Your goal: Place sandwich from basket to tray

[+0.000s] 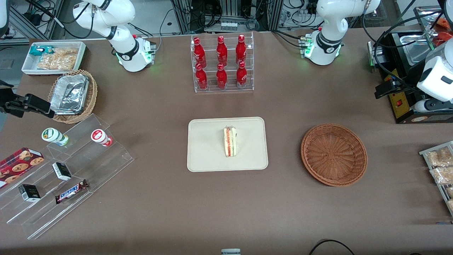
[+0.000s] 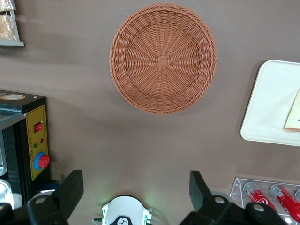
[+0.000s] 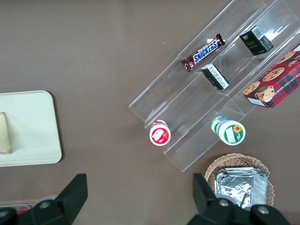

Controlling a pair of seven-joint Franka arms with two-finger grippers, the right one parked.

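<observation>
The wrapped sandwich (image 1: 230, 141) lies on the cream tray (image 1: 205, 148) in the middle of the table. The reddish-brown basket (image 1: 333, 154) sits empty beside the tray, toward the working arm's end. My gripper (image 1: 381, 90) hangs high at that end, beside the black machine and farther from the front camera than the basket. In the left wrist view the gripper (image 2: 136, 183) is open with nothing between its fingers. That view looks down on the empty basket (image 2: 162, 58), the tray's edge (image 2: 269, 103) and a corner of the sandwich (image 2: 293, 115).
A clear rack of red bottles (image 1: 222, 63) stands farther from the front camera than the tray. A black machine (image 1: 401, 99) and a snack rack (image 1: 440, 166) sit at the working arm's end. Acrylic steps (image 1: 67, 170), a tan basket with foil (image 1: 72, 95) and a white bin (image 1: 53, 56) lie toward the parked arm's end.
</observation>
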